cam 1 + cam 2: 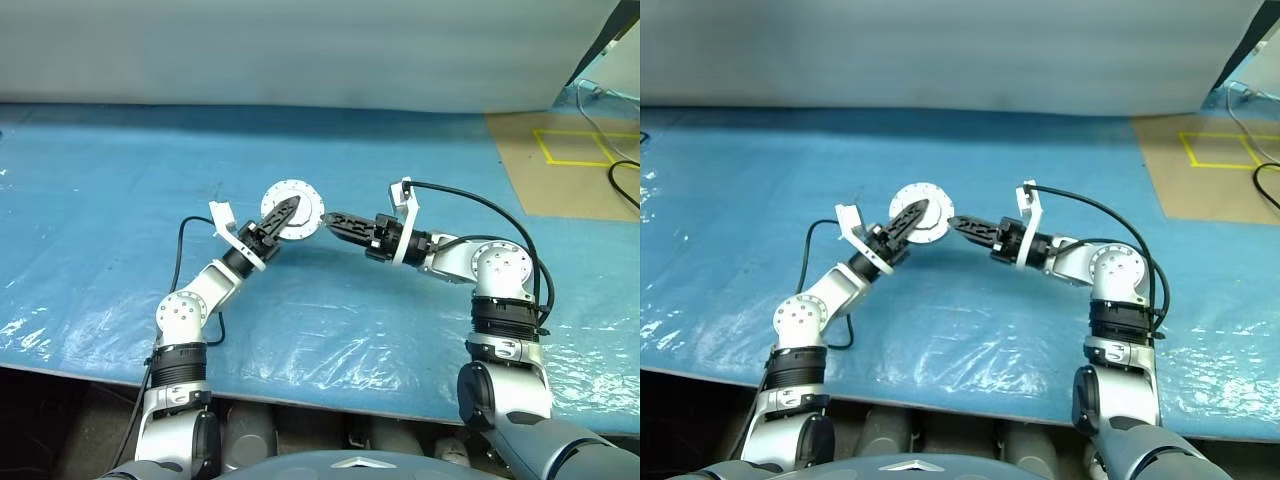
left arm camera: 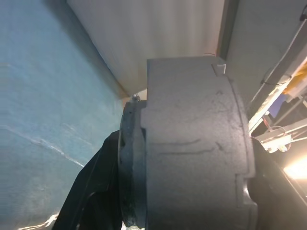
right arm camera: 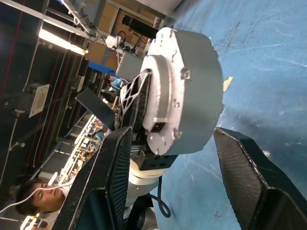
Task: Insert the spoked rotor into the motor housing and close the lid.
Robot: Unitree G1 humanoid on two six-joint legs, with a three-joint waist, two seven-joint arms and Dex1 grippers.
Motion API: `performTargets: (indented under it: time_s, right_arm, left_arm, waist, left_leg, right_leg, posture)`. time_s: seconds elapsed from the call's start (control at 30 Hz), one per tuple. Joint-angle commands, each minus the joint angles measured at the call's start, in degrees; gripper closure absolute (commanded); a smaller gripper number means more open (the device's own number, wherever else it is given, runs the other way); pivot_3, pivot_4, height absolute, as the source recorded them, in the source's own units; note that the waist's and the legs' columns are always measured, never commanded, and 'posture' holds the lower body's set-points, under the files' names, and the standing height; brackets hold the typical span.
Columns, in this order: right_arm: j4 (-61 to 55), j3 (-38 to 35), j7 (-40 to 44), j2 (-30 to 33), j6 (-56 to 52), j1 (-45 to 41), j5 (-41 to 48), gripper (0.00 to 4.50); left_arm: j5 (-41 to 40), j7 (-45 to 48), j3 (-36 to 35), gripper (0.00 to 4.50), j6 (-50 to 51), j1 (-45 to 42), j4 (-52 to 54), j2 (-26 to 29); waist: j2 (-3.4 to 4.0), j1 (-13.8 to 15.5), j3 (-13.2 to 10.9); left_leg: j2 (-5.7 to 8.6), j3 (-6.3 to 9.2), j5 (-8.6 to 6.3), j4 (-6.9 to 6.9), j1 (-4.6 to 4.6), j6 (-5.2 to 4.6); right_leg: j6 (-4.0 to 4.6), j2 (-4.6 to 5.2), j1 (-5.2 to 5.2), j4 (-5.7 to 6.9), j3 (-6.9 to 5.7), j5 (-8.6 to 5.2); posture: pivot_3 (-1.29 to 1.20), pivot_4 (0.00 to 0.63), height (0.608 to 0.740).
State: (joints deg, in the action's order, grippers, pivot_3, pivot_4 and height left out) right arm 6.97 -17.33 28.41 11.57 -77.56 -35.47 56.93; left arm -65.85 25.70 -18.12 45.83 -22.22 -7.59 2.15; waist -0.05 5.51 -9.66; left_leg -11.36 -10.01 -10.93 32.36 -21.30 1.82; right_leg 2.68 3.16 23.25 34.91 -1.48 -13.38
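The motor housing (image 1: 300, 205) is a round grey metal drum held up above the blue table. My left gripper (image 1: 283, 213) is shut on it, with one black finger lying across its pale, bolt-rimmed face. In the left wrist view its grey side wall (image 2: 192, 143) stands between my fingers, with a thinner flanged disc flush against the thicker body. My right gripper (image 1: 335, 221) is open just to the housing's right. In the right wrist view its two fingers (image 3: 112, 172) stand apart on either side of the housing (image 3: 192, 96). The spoked rotor is hidden. I cannot tell the lid apart.
A blue plastic sheet (image 1: 120, 200) covers the table. At the far right lies a brown board (image 1: 560, 170) with yellow tape and black cables. A pale wall (image 1: 300, 50) closes the back. A person (image 3: 29, 201) shows in the right wrist view, far off.
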Motion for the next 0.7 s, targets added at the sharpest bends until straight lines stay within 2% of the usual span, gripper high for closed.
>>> performTargets:
  time_s: [0.03, 0.1, 0.2, 0.37, 0.7]
  right_arm:
    - [-0.86, -0.69, 0.19, -0.05, 0.44, -1.33, 1.6, 1.66]
    - [-0.74, -0.73, 0.26, 0.14, 0.69, -1.32, 1.4, 1.66]
    - [-1.07, -0.32, 0.74, 0.93, 1.65, -0.84, 0.59, 1.66]
    - [-3.07, 2.12, 3.32, 3.5, 6.53, 1.29, -2.35, 1.66]
    - [-4.94, 4.23, 5.17, 5.74, 9.52, 3.75, -3.48, 1.66]
  left_arm:
    - [-1.08, -0.37, -2.6, 2.03, -3.47, -3.18, 2.86, 0.17]
    - [0.01, -1.3, -4.78, 2.03, -6.83, -4.62, 2.13, 1.32]
    - [5.94, -2.73, -7.01, 2.03, -14.7, -6.26, -0.59, 3.42]
    - [15.68, -1.8, -7.37, 2.03, -23.0, -7.49, -9.64, 9.23]
    - [23.81, -1.42, -9.82, 2.03, -26.18, -9.06, -23.57, 17.15]
  waist:
    - [0.0, 0.0, 0.0]
    - [0.0, 0.0, 0.0]
    - [0.0, -0.13, 0.0]
    - [-0.01, -0.04, 0.0]
    - [-0.32, 0.08, -0.09]
  left_leg:
    - [0.0, 0.01, 0.0, 0.0, 0.0, 0.0]
    - [-0.01, 0.0, 0.0, 0.0, 0.0, 0.0]
    - [0.0, 0.03, 0.0, 0.04, 0.01, 0.0]
    - [0.08, 0.1, 0.0, 0.02, 0.02, 0.0]
    - [0.28, 0.25, 0.0, 0.16, -0.27, 0.0]
  right_leg:
    - [0.0, 0.0, 0.0, 0.0, 0.0, 0.0]
    - [0.0, -0.01, 0.0, 0.01, -0.01, 0.0]
    - [0.0, -0.03, 0.0, 0.02, -0.02, 0.0]
    - [-0.03, -0.04, 0.0, 0.01, -0.02, 0.01]
    - [-0.08, 0.05, 0.04, 0.07, -0.25, 0.05]
  posture:
    - [0.0, 0.15, 0.74]
    - [0.0, 0.15, 0.74]
    - [0.0, 0.15, 0.74]
    - [0.0, 0.15, 0.74]
    - [0.0, 0.15, 0.74]
